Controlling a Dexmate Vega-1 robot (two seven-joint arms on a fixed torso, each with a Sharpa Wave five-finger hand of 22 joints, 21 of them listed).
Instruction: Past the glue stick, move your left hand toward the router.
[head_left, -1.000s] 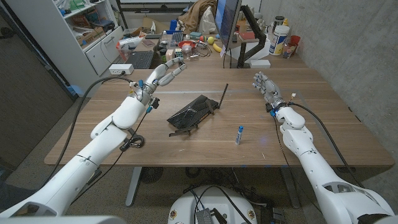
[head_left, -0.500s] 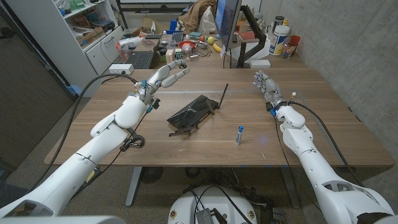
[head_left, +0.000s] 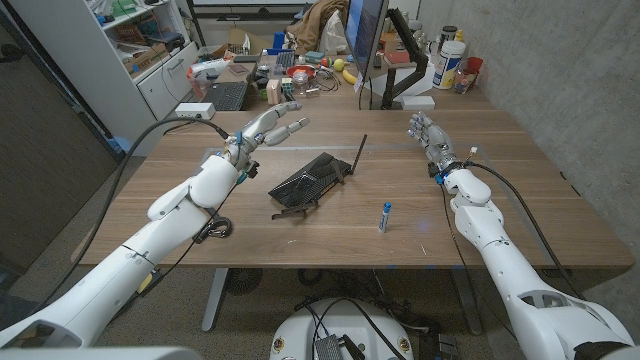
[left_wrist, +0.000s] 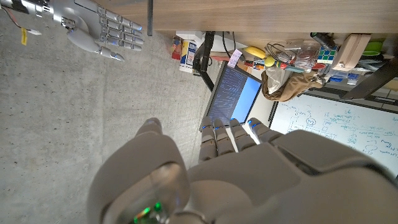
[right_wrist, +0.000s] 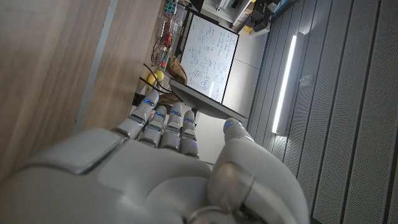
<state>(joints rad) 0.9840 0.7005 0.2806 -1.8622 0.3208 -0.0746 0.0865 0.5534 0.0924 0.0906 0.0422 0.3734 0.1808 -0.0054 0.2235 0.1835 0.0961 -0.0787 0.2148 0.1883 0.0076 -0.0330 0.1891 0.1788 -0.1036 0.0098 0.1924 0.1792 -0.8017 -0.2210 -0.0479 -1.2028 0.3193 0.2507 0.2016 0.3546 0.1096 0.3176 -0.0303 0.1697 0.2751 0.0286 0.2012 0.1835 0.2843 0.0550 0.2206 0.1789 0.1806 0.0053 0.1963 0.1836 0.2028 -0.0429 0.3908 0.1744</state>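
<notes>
A black router (head_left: 310, 180) with an upright antenna lies in the middle of the wooden table (head_left: 520, 200). A small glue stick (head_left: 384, 216) with a blue cap lies to its right, nearer the front edge. My left hand (head_left: 268, 124) hovers open above the table, behind and to the left of the router, fingers stretched toward the right. It holds nothing. My right hand (head_left: 426, 134) stands open at the back right, apart from both objects. The left wrist view looks over my left hand (left_wrist: 236, 162) and catches my right hand (left_wrist: 102, 31) across the table.
A monitor (head_left: 366, 35) on an arm stands at the table's back edge, with bottles (head_left: 452, 58) to its right. A cluttered desk with a keyboard (head_left: 225, 95) lies behind my left hand. A shelf unit (head_left: 120, 50) stands at the back left.
My left hand has drifted a little to the right and lower, closer to the router. The right hand, router and glue stick have stayed put.
</notes>
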